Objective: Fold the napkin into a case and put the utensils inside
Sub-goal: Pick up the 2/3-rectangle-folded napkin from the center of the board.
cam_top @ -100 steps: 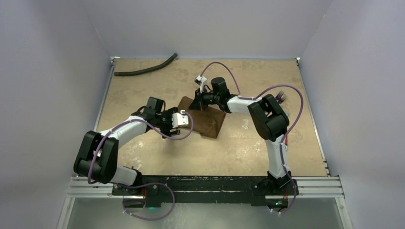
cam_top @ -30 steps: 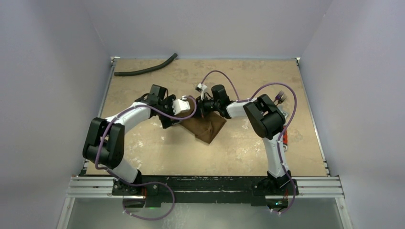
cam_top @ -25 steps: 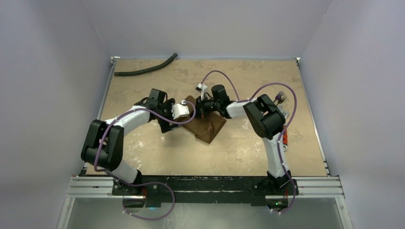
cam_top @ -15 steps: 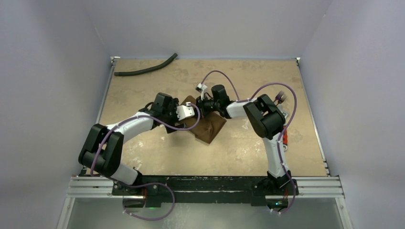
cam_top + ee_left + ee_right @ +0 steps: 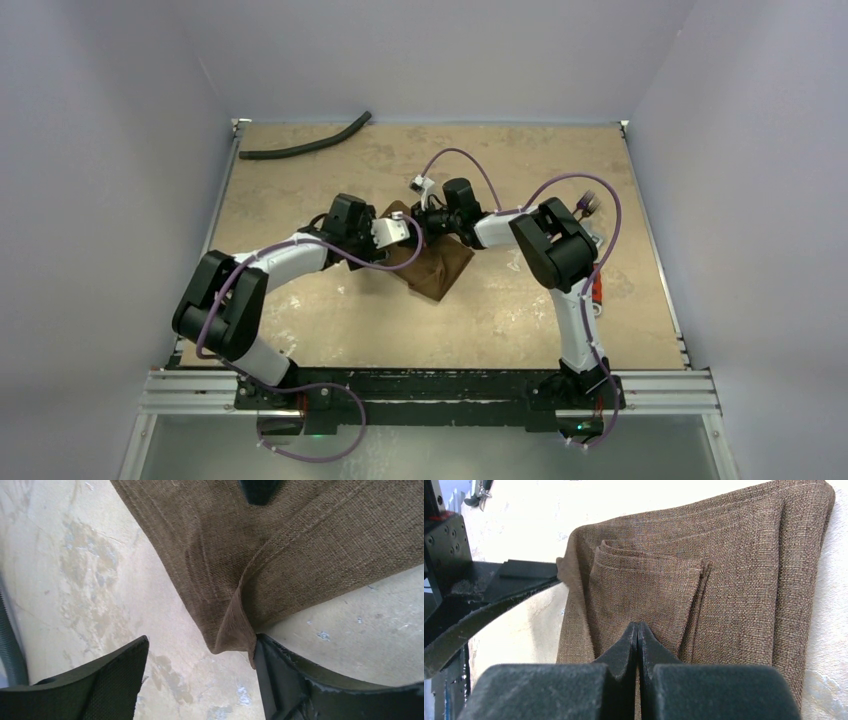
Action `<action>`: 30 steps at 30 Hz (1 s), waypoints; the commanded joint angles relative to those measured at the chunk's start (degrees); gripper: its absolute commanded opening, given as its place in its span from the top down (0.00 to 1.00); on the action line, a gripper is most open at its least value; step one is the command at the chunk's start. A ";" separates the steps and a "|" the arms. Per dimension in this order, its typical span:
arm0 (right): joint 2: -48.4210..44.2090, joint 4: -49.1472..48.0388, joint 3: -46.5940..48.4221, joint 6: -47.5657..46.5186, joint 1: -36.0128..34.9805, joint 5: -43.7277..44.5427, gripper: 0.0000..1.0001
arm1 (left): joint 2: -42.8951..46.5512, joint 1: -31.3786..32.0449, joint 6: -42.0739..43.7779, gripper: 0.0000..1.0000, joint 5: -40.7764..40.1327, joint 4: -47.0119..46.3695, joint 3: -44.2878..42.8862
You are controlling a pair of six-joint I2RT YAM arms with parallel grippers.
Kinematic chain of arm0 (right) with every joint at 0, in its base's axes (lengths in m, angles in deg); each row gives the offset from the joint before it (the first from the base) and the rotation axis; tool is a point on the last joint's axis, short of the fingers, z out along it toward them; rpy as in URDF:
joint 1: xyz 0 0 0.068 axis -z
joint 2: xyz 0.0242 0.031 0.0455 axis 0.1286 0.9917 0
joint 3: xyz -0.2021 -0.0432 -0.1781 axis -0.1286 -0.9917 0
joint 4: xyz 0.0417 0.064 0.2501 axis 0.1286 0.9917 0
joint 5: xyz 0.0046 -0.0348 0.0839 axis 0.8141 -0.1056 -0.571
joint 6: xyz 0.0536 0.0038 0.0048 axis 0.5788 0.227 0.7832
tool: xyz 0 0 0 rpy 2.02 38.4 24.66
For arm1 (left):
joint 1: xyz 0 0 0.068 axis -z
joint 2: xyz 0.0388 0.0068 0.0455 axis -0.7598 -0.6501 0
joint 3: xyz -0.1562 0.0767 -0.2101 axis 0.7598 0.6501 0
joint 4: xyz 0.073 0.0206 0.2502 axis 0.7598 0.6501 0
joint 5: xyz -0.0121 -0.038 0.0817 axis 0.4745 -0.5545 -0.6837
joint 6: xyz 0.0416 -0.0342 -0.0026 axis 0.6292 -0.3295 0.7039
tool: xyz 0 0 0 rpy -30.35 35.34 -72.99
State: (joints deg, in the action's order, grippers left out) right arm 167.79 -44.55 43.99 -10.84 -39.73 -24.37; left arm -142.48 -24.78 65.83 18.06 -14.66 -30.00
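A long black hose (image 5: 303,141) is lying by the far left corner of the worktop (image 5: 330,320), well apart from the work and playing no part in it. The left arm (image 5: 285,255) is reaching in from the left toward the middle of the worktop. Its jaws are standing open, straddling a corner of the napkin (image 5: 300,545). In the left wrist view the turned-up hem at that corner is touching the inner face of one finger (image 5: 300,690), while the other finger (image 5: 95,680) is sitting apart over bare worktop, so nothing is being clamped yet. That placement looks meant for taking the corner and carrying it over in a further fold. The napkin is lying around the middle of the worktop, a little toward the far edge. It is doubled into several layers, with a smaller folded flap sitting on top in the right wrist view, which reads as the beginnings of the case. The right arm (image 5: 550,245) is coming in from the right, its jaws closed tight on each other with nothing between them and their tips pressing down on the folded layers. They are probably serving as a weight, pinning the cloth so the folds are not sliding or springing open while the left side is working. The utensils are not showing clearly in any view, so the filling step is looking some way off.
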 commanded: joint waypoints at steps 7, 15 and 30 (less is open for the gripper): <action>-0.38 0.10 -1.69 0.60 -0.18 -2.27 1.00 | -0.74 0.19 4.22 0.47 -0.44 1.10 -6.37; -0.54 0.18 -1.88 0.39 -0.18 -2.66 1.00 | -3.90 0.32 4.72 0.55 0.87 5.00 -9.37; -0.39 -0.09 -1.42 0.82 -0.18 -4.53 1.00 | -2.48 3.10 22.38 0.83 7.09 9.49 -13.22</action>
State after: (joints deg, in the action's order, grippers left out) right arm 167.79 -45.60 43.18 -10.42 -39.73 -26.42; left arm -147.12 -22.93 79.23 20.38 -7.93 -40.99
